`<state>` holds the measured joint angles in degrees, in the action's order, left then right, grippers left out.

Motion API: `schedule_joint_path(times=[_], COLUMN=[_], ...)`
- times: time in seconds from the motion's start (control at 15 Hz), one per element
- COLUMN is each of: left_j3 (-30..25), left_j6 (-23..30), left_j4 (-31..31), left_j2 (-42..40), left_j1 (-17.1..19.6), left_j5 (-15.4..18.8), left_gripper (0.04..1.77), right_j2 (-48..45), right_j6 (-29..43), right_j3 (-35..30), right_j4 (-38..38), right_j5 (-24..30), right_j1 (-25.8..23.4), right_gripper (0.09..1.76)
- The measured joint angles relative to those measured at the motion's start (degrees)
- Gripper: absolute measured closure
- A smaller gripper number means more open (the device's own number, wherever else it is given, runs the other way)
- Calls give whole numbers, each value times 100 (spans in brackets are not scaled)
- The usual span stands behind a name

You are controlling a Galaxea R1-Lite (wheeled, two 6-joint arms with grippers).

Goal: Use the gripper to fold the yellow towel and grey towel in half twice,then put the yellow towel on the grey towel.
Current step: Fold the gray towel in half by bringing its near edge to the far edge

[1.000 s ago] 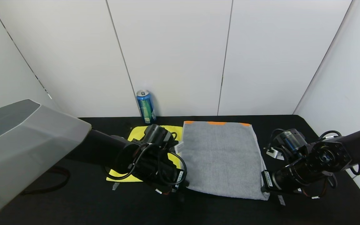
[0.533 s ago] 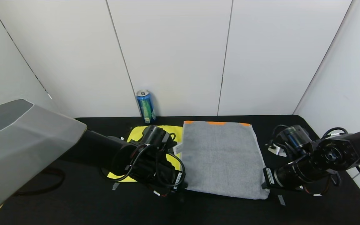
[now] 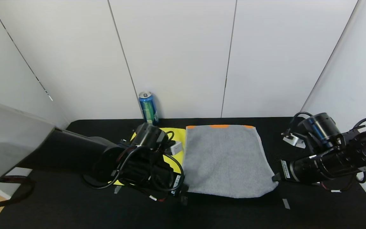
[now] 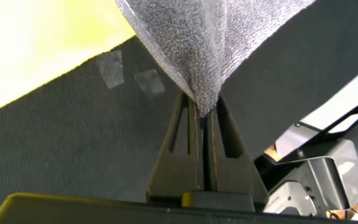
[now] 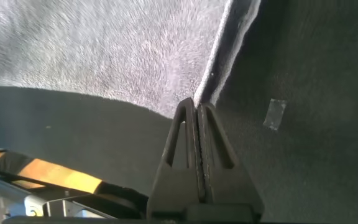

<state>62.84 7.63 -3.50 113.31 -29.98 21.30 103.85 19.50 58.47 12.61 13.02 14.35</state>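
Note:
The grey towel (image 3: 224, 157) lies spread in the middle of the black table (image 3: 75, 206), orange marks along its far edge. My left gripper (image 3: 184, 190) is shut on its near-left corner, and the cloth (image 4: 191, 43) rises out of the closed tips (image 4: 202, 112). At the near-right corner my right gripper (image 3: 276, 177) is shut on the grey towel (image 5: 104, 43) too, the hem pinched at the tips (image 5: 197, 106). The towel's near edge hangs a little above the table with a shadow under it. The yellow towel (image 3: 174, 135) lies flat to the left, mostly hidden behind my left arm; it shows as a bright patch (image 4: 30, 50).
A blue drink can (image 3: 148, 108) stands at the back by the wall, behind the yellow towel. Small tape marks (image 3: 285, 203) (image 3: 117, 190) are stuck on the table near its front. White wall panels close off the back and the right side.
Both grippers have risen with the towel's near corners, so its near edge has lifted. The right arm has swung up.

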Motion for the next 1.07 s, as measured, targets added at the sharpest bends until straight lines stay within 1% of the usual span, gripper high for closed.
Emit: schedule_joint_path(times=[0.2, 0.47, 0.73, 1.07], left_j3=[-204, -447, -752, -1202], left_j6=[22, 27, 27, 77], left_j4=[6, -6, -11, -2], left_j2=[-328, -789, -1351, -1919], left_j1=[-1, -9, -41, -310], left_j5=[-250, -329, -592, -962], left_gripper=[168, 168, 168, 168], right_j2=[-421, -940, -1524, -2213], right_j6=[6, 37, 96, 343], right_j3=[-20, -65, -329, -781], right_j4=[162, 549, 644, 696], right_j5=[-2, -5, 4, 6], right_j1=[0, 4, 28, 218], right_gripper=[173, 173, 173, 173])
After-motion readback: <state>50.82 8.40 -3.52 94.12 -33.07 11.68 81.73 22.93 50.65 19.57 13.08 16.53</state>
